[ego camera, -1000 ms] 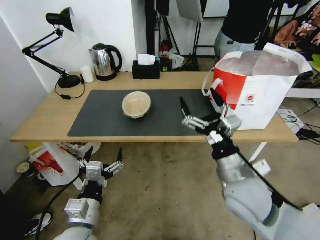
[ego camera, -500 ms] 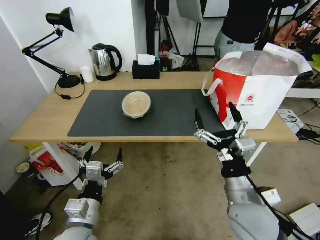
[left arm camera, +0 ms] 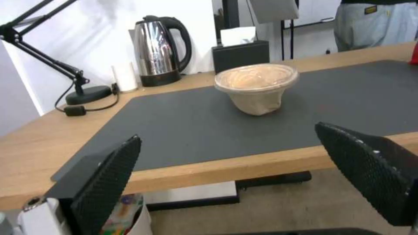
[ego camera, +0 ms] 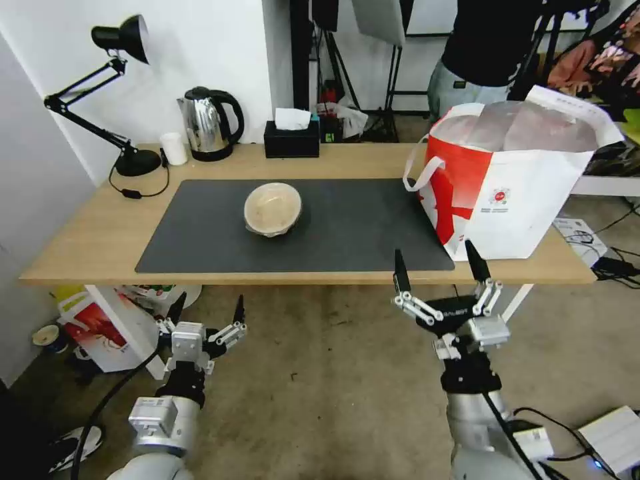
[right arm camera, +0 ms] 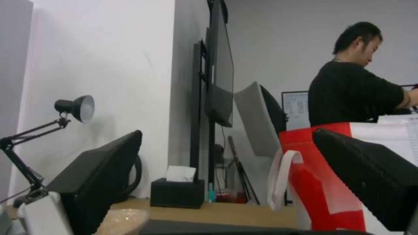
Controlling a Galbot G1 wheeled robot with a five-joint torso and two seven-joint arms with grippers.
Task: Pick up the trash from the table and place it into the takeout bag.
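The right gripper [ego camera: 437,270] has been pulled back and down from beside the takeout bag [ego camera: 513,193]; a second ago it was raised over the mat [ego camera: 200,227], and now it is held well above table height, just in front of the worktop [ego camera: 87,240] edge. Its jaws are spread wide and nothing is held in them. The left gripper [ego camera: 205,312] is parked a little above table height in front of the front edge of the worktop, with its jaws also wide open and empty. One piece of trash, the beige lidded container [ego camera: 273,209], is seen sitting upright on the mat, well apart from the bag. It is judged that this container must still be picked up and carried to the bag.
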